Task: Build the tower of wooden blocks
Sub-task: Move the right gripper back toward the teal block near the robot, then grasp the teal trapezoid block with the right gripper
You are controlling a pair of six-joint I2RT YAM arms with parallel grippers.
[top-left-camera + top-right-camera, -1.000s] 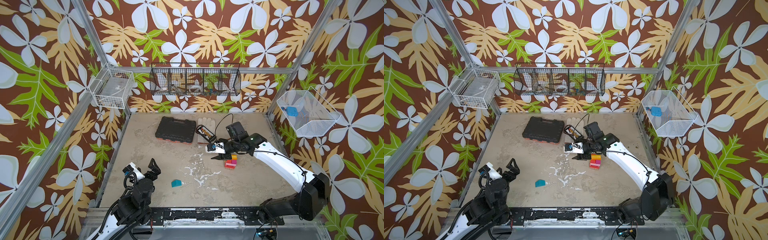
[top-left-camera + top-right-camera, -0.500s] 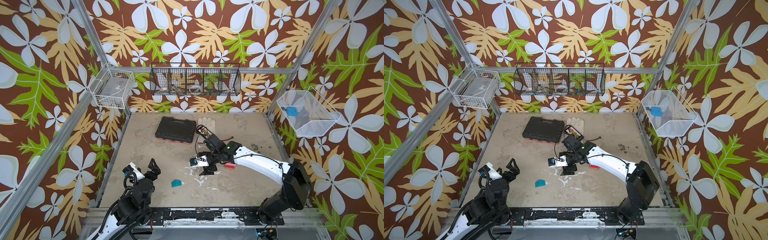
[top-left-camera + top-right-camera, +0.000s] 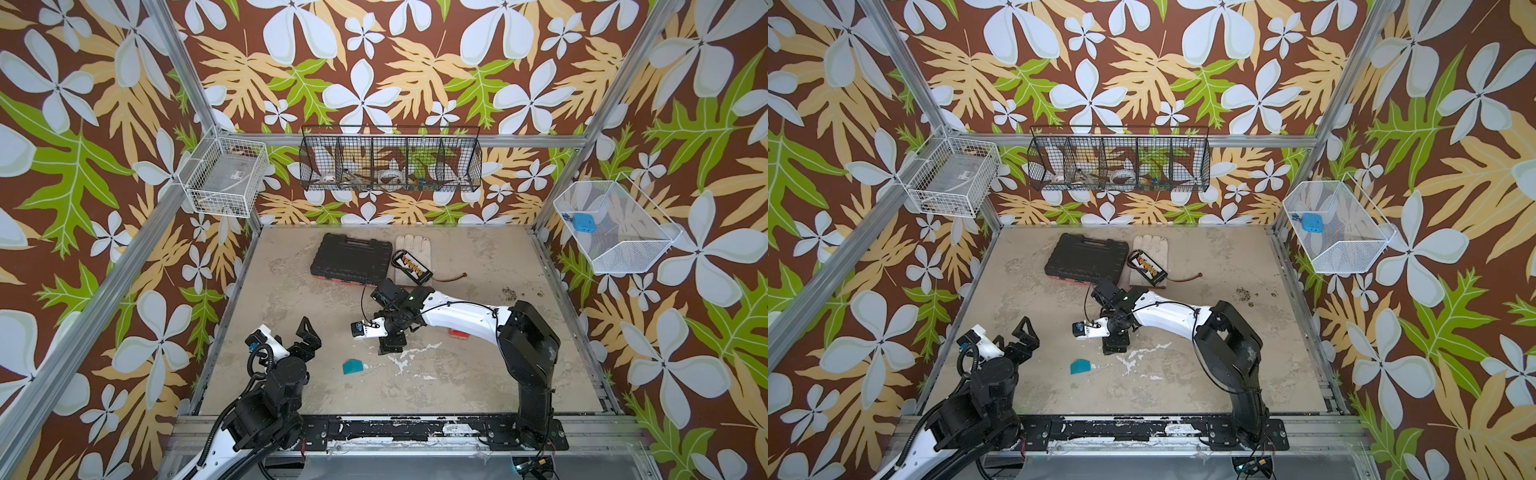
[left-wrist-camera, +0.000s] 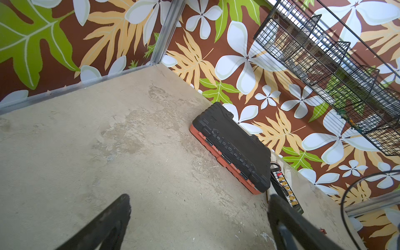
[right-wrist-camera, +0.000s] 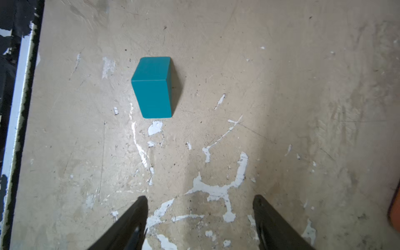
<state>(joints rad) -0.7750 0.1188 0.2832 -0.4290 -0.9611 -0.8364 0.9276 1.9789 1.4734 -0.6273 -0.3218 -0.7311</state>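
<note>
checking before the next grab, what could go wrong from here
1. The teal block sits ahead of and off-centre from the open right gripper, and it looks wedge-shaped. Closing without re-centring may clip a corner or slip.
2. The tower shows only as a red edge beside the right arm. A low swing back could knock it.

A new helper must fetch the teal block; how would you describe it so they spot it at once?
On the sandy table, look near the front edge, left of middle, close to the right gripper. A small teal block lies there alone. It is the only teal thing on the table, wedge-shaped, far smaller than the black case.
</note>
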